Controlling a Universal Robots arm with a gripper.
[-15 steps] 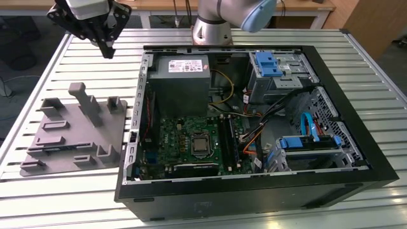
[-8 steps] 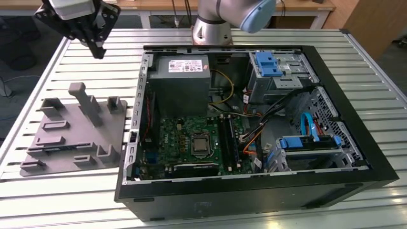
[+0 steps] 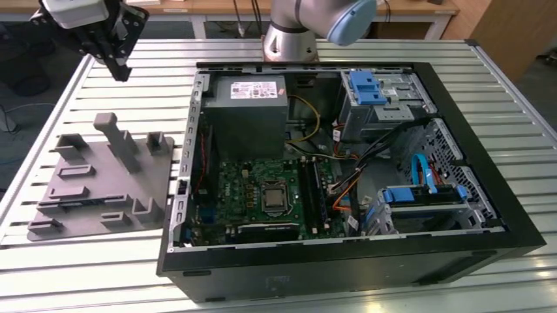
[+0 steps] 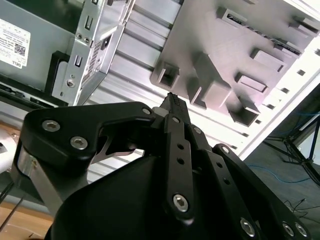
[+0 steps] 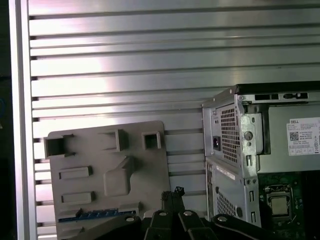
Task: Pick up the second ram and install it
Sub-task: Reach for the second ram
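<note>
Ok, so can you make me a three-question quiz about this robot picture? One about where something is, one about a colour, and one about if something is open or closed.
1. Where does the memory stick lie?
A) inside the computer
B) on the plastic plate
C) on the floor

2. What colour is the plastic plate?
A) red
B) yellow
C) grey

3. How is the computer case?
A) open, with its insides showing
B) closed all round
C) wrapped in a box

Answers:
1 B, because in the first wrist view the thin stick lies along one edge of the plate.
2 C, because the plate and its upright posts are plain grey in the exterior view.
3 A, because the side is off and you can see the green board, the wires and the blue parts inside.
</note>
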